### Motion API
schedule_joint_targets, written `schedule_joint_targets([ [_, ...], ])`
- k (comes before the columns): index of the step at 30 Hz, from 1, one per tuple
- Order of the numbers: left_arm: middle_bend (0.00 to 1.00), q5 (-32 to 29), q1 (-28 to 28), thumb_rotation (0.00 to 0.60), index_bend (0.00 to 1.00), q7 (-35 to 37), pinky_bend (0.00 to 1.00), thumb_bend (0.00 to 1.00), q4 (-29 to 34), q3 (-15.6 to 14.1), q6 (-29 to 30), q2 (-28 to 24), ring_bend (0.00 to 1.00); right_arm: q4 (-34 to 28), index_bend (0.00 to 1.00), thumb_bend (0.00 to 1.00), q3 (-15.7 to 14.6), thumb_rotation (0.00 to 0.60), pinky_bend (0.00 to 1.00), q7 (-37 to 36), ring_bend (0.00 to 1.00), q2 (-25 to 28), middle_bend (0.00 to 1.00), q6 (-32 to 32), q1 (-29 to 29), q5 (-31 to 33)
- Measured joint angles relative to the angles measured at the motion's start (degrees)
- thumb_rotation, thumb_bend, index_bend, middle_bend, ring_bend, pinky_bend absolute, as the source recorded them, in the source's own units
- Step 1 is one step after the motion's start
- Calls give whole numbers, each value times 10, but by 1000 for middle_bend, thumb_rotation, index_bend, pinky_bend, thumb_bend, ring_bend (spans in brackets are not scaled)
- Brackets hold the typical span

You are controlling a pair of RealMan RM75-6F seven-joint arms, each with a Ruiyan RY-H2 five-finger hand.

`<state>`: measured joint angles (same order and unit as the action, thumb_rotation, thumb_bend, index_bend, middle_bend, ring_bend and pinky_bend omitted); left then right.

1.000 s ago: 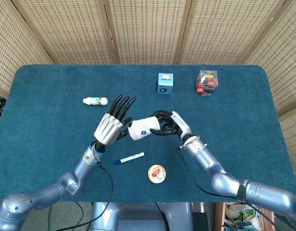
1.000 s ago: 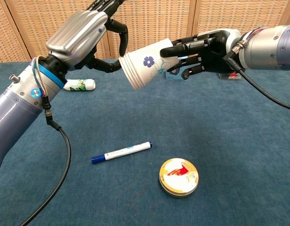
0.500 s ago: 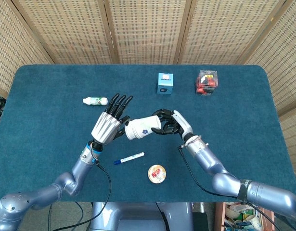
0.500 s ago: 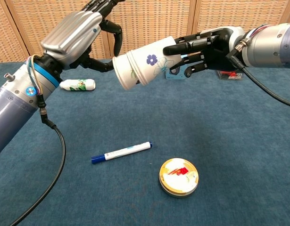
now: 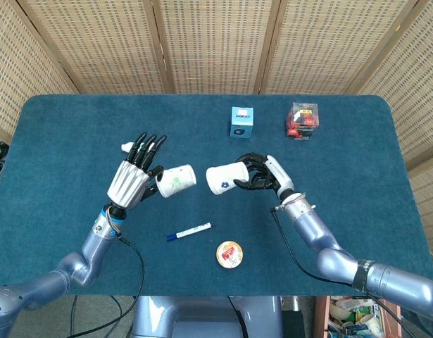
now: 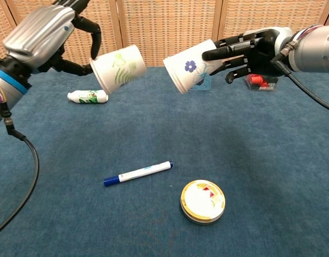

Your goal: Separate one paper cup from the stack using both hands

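Note:
My left hand holds one white paper cup with a green print by its rim, lifted above the table. Apart from it, to the right, my right hand grips the rest of the cup stack, white with a blue flower, its open mouth facing left. A clear gap separates the single cup from the stack. Both cups lie tilted on their sides in the air.
On the blue table lie a blue-capped marker, a round tin, and a small white bottle. A blue box and a clear box with red contents stand at the back.
The inner cup has come off the stack: my left hand pulled it away to the left, while my right hand drew the remaining stack slightly right.

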<state>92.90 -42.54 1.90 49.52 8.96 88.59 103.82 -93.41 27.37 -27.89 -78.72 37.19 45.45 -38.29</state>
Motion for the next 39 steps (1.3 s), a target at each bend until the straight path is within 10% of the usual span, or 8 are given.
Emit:
schedule_joint_targets([
  [26, 0, 73, 46, 600, 694, -11, 0, 927, -61, -136, -113, -218, 0, 98, 530, 636, -95, 600, 697, 128, 464, -6, 590, 91, -36, -151],
  [29, 0, 75, 46, 600, 558, -16, 0, 900, -72, -140, -125, -213, 0, 118, 530, 637, -110, 600, 695, 157, 464, -13, 581, 116, -39, -184],
  [33, 0, 74, 45, 600, 109, -30, 0, 569, -79, -140, -131, -206, 0, 138, 374, 466, -131, 600, 539, 203, 375, -19, 392, 148, -44, -225],
  [39, 0, 62, 45, 600, 0, -27, 0, 355, -64, -127, -124, -210, 0, 139, 91, 124, -159, 600, 285, 281, 42, -12, 7, 173, -51, -262],
])
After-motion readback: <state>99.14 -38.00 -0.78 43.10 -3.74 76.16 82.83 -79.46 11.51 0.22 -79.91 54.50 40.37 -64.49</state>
